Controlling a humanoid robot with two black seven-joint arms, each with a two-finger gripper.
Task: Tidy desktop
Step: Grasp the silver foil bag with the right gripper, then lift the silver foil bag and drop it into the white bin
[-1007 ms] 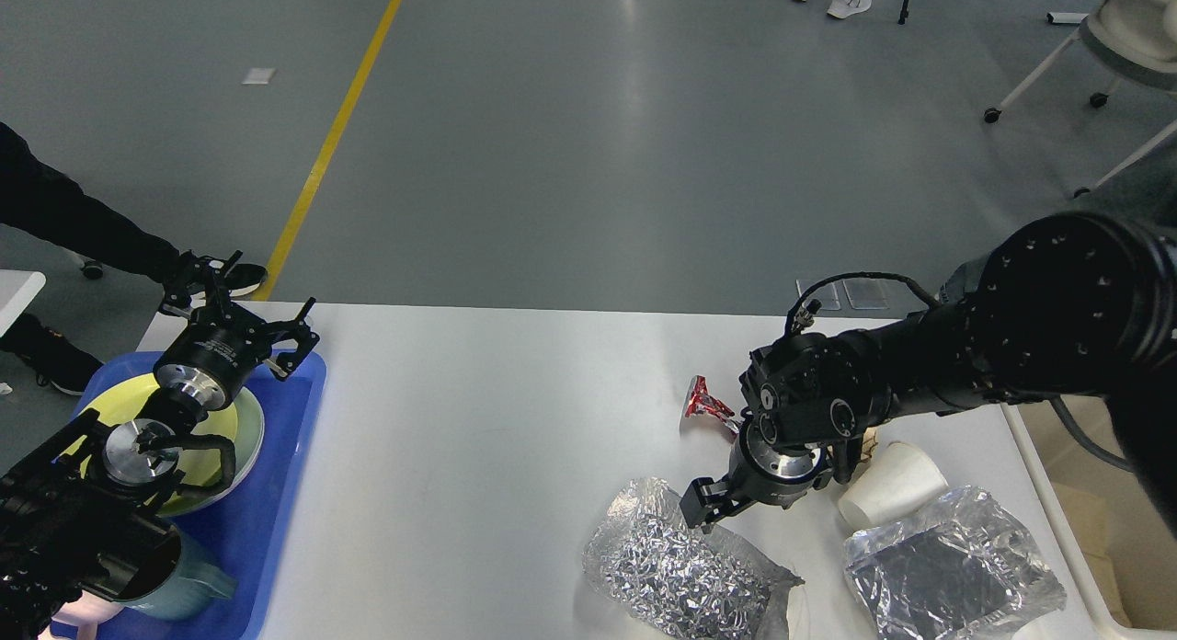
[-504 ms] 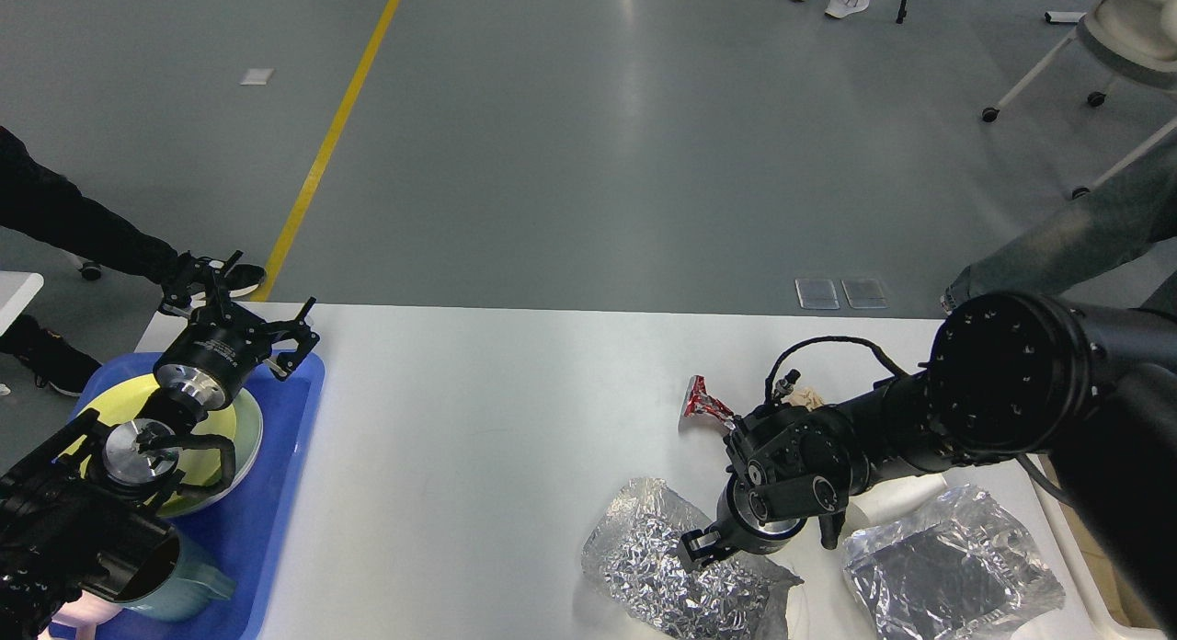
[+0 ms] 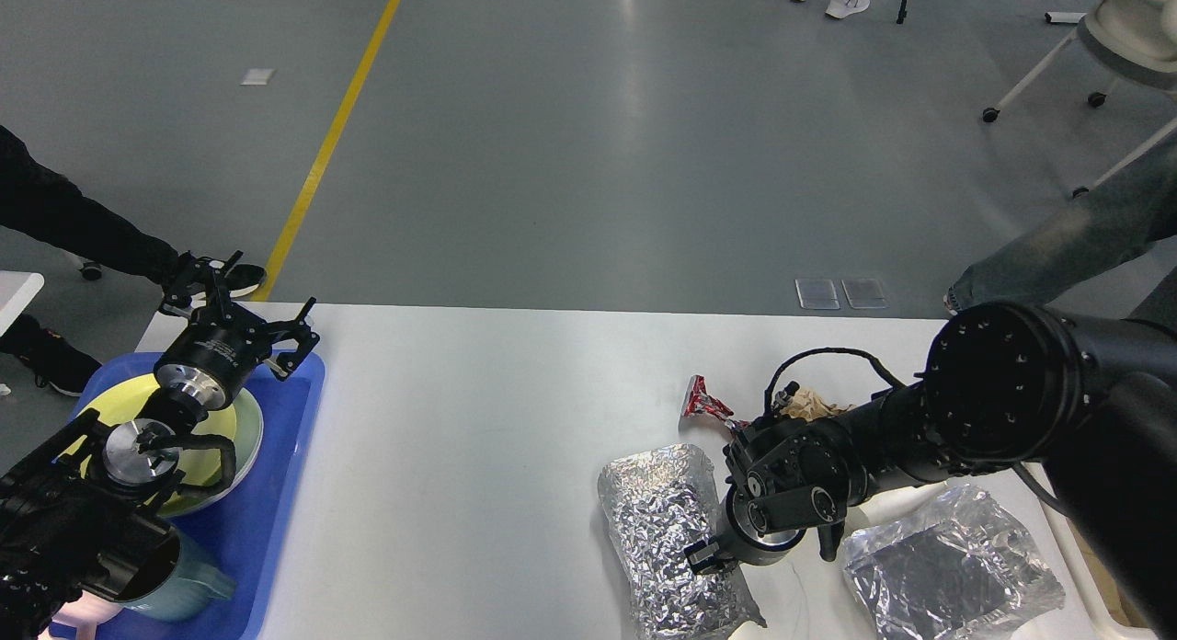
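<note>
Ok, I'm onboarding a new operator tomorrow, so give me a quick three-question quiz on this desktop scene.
1. True or false: the plate lies in the blue tray.
2. How many crumpled foil bags lie on the desktop?
3. Which claw is down at a foil bag: A) left claw B) right claw?

Key: 1 true; 2 two, the other foil bag near the right edge; 3 B.
</note>
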